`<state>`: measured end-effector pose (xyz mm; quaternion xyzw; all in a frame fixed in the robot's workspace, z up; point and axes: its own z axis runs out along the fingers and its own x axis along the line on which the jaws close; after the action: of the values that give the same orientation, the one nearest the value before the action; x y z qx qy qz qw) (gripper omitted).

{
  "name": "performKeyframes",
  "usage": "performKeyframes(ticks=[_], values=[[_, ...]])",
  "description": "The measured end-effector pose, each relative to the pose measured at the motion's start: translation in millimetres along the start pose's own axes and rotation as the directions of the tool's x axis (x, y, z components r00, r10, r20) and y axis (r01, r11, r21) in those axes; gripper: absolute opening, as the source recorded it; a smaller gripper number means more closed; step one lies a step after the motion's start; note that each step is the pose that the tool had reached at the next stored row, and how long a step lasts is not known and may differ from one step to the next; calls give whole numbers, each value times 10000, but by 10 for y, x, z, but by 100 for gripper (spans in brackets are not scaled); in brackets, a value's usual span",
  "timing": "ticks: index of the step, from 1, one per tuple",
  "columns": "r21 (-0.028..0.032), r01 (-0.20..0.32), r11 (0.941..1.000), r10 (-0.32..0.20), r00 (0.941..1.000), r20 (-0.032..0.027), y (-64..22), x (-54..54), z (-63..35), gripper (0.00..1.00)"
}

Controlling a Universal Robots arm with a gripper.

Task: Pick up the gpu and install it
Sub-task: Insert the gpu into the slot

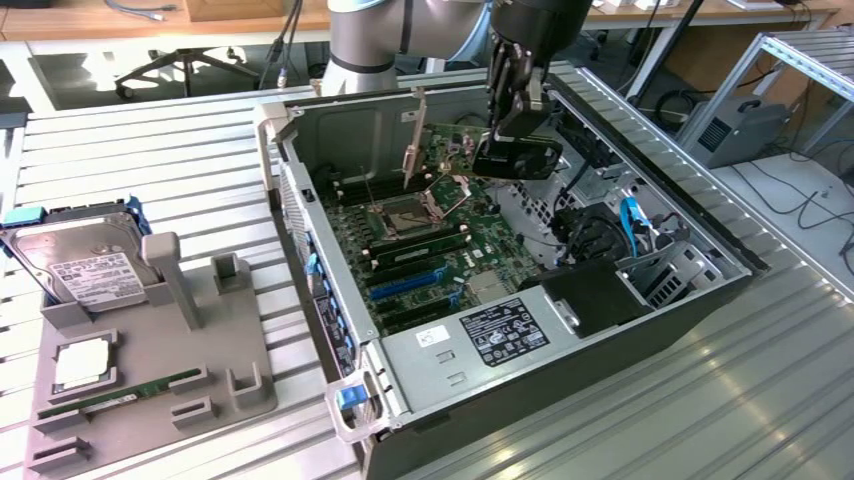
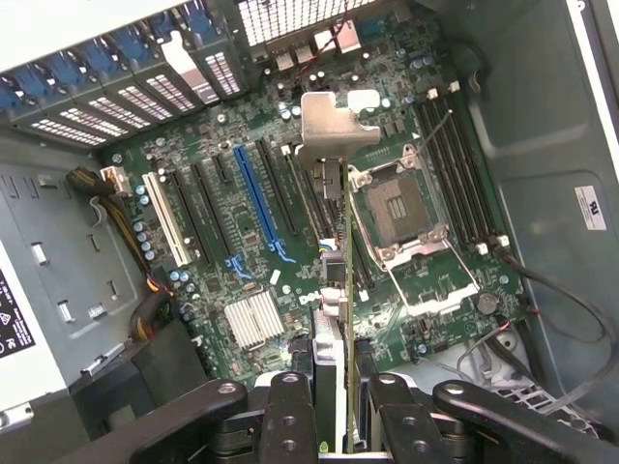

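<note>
Tool (image 2: 340, 385) sits closest to the wrist cam, its fingers (image 2: 290, 411) clamped on the gpu (image 2: 329, 333), which is seen edge-on w/ its silver bracket (image 2: 331, 121) at the far end. Card is held above the motherboard (image 2: 232, 242), approx. between the blue slot (image 2: 256, 198) and the CPU socket (image 2: 397, 208). Ext. view: tool (image 1: 514, 150) is upper centre of frame, over the open PC case (image 1: 561, 400), gpu (image 1: 447, 138) upright beside it. Grey tray (image 1: 147, 370) at the exterior view's left, on the desk (image 1: 160, 140), carries a hard drive (image 1: 87, 265) & RAM stick (image 1: 120, 392).
</note>
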<state>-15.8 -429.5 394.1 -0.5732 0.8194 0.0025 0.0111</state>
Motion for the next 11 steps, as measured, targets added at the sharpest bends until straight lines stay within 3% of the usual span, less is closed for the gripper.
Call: performKeyframes(ticks=[11], values=[[-2, 174, 9998, -174, 9998, -3, 0, 0, 1, 27]])
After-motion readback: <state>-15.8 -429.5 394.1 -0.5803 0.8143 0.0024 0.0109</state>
